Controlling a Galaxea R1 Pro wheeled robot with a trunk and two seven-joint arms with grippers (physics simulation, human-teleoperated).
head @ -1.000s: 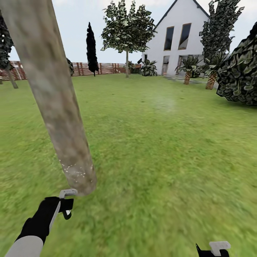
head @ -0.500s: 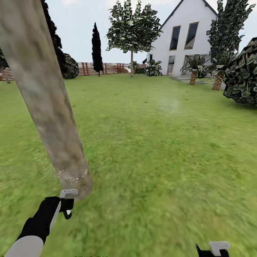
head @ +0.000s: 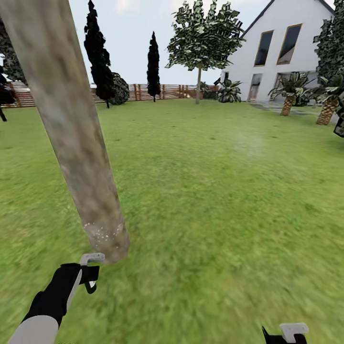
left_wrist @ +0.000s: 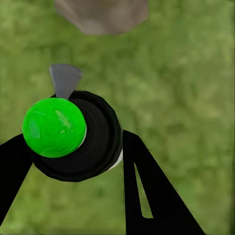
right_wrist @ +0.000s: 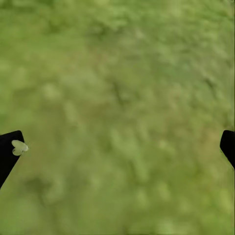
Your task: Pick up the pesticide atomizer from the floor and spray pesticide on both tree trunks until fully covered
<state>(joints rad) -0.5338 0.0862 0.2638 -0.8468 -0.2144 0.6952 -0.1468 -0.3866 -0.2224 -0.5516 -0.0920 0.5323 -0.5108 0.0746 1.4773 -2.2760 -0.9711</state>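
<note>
One atomizer (left_wrist: 71, 134) in left gripper (left_wrist: 73, 161), one speckled trunk (head: 71, 134), two trees

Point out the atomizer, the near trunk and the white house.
atomizer (left_wrist: 55, 127), left wrist view, green round top.
trunk (head: 76, 143), head view, mid-bark.
house (head: 306, 62), head view, white wall right of windows.

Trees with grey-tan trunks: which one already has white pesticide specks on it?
The near trunk beside the left gripper, dotted white near its base; the far tree by the fence shows none.
</note>
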